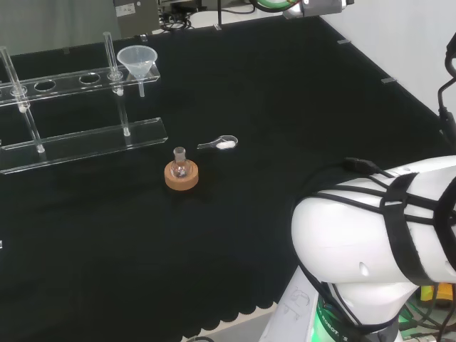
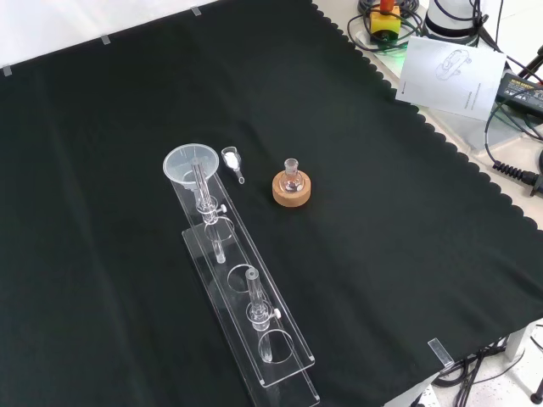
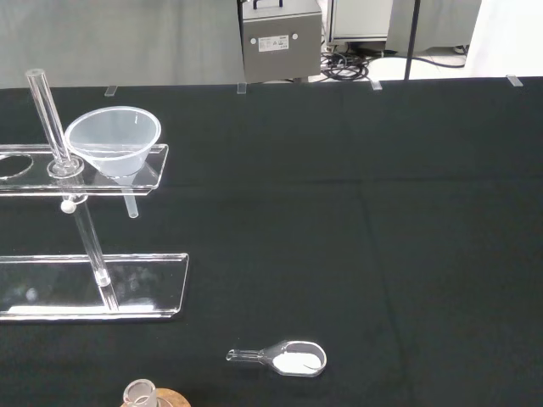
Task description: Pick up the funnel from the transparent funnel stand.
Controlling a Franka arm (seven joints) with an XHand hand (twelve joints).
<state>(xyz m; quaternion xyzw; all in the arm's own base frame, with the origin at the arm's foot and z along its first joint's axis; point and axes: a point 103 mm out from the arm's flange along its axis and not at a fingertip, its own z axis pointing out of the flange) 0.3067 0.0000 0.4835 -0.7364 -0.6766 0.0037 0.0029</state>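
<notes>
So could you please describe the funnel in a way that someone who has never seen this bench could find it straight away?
Look for the long clear plastic rack lying on the black cloth. At the rack's end nearest the small flask on a cork ring, a cone-shaped funnel sits in the top shelf's last hole, spout pointing down. It is the one wide open cone; the rack's other holes are empty.

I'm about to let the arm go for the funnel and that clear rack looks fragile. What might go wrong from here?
1. The funnel sits in the end hole of the transparent stand, right beside an upright rod; fingers closing on the cone may knock the rod and shift the stand.
2. Its stem hangs through the hole, so a sideways pull could catch; lifting straight up seems safer.
3. The scoop of white powder and the small flask on its cork ring lie close by, possibly in the approach path.
</notes>
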